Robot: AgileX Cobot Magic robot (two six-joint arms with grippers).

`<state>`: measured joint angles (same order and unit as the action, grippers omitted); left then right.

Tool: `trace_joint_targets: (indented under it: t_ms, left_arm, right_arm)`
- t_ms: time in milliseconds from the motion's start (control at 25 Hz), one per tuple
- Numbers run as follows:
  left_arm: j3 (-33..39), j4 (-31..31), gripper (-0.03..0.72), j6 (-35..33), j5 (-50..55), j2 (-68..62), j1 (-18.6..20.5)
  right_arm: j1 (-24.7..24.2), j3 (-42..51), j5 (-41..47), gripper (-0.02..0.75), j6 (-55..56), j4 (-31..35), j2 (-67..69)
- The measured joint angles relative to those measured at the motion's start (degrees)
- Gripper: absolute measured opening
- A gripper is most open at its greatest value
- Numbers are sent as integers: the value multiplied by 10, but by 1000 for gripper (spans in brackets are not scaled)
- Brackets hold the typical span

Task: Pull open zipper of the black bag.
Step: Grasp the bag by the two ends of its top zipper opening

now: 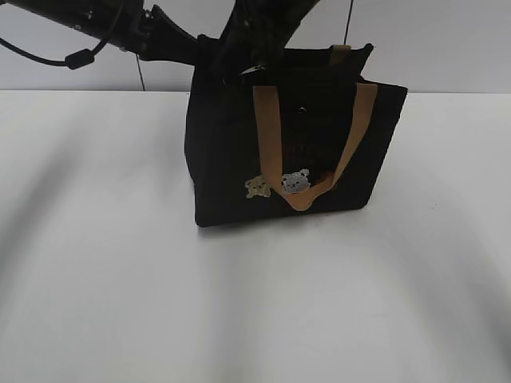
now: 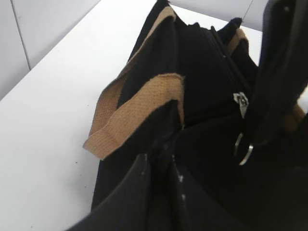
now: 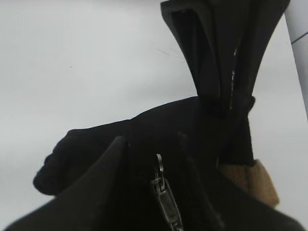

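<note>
Black bag [image 1: 223,159] fabric pinched in left jaws; right jaws straddle zipper [image 3: 163,192], grip unclear.

Exterior view: from the front, chest height, slanting down over the white table [image 1: 120,279]; black bag [image 1: 295,144] mid-distance, upper centre, both arms entering from the top edge.

Left wrist view: very close, looking down along the bag's top edge [image 2: 211,72], table on its left.

Right wrist view: closest of the 3, pressed against the zipper [image 3: 163,192], facing a pale background.

All 3 views share the bag's top.
</note>
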<state>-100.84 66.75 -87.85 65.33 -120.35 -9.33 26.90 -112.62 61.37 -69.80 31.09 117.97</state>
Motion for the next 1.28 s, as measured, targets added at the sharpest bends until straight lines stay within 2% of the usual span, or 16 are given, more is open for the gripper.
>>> trace_joint_targets:
  t_ms: [120,360,680,1000,1080,1240,1280]
  left_arm:
    - [0,-1,52,0,0,9,0]
    - [0,-1,52,0,0,10,0]
    - [0,-1,52,0,2,10,0]
    - [0,-1,52,0,3,10,0]
    - [0,-1,52,0,4,10,0]
    - [0,0,52,0,6,11,0]
    - [0,0,52,0,8,11,-1]
  right_arm:
    - [0,0,1,248,-12,-7,0]
    - [0,0,-2,247,-20,-70,0]
    - [1,0,6,308,-69,-74,1]
    - [1,-1,10,312,-107,-61,8]
    - [1,-1,10,265,-108,-59,13]
    - [1,-1,11,55,-108,-57,14]
    - [1,-1,11,50,-108,-57,14]
